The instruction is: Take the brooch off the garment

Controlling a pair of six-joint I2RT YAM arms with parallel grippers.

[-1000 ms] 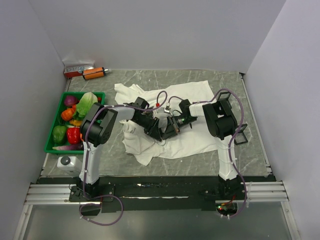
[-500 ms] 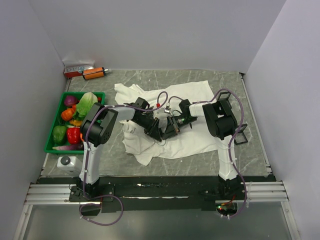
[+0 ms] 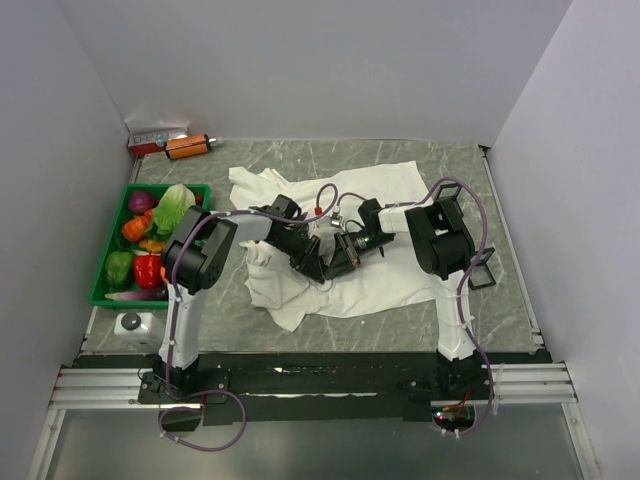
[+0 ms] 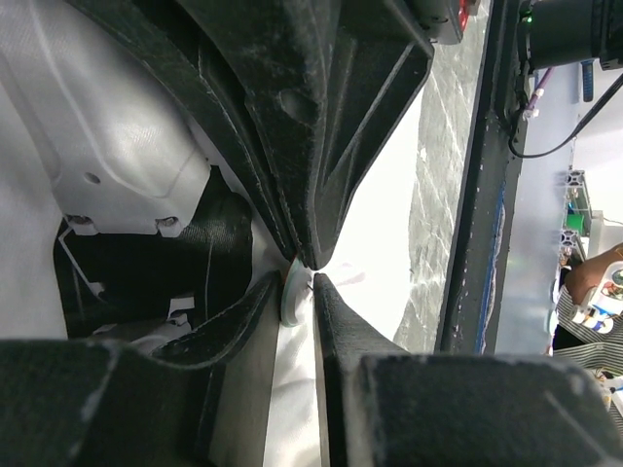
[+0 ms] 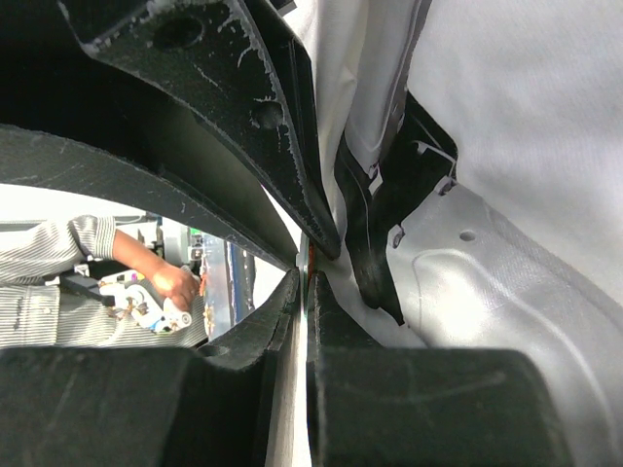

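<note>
Well, at far left of the worktop (image 3: 510, 300) I see the green basket (image 3: 145, 188), then the white garment (image 3: 400, 285) in the middle, where both arms meet. My left hand (image 4: 299, 284) is closing on a small pale disc (image 4: 290, 294). Just beside it the brooch (image 5: 310, 255) shows as an orange sliver, nipped between the nearly pressed-together fingers of my right hand (image 5: 305, 280).
</note>
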